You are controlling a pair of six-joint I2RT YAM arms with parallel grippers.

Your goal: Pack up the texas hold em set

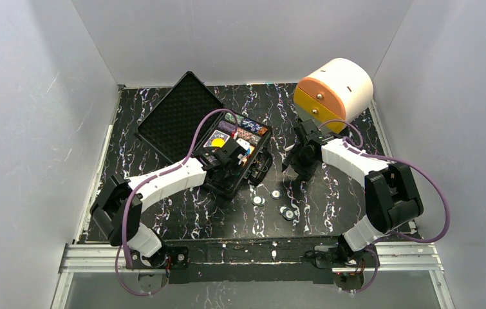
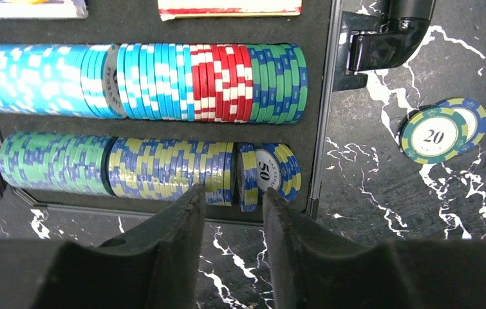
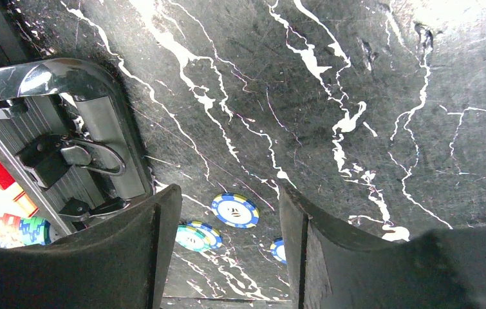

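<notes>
Left gripper [image 2: 230, 215]: jaws narrowly parted, empty, lower centre of the left wrist view, just beside the end of the lower chip row [image 2: 150, 168]. Black case [image 1: 179, 116]: open, centre of the top view, 4 chip rows inside. Right gripper [image 3: 230, 222]: jaws wide, empty, over loose chips [image 3: 235, 210] on the table [image 3: 356, 96].

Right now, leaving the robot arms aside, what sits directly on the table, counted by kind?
Black case, open: 1
Round drawer box: 1
Loose poker chips: 5
Total: 7
</notes>
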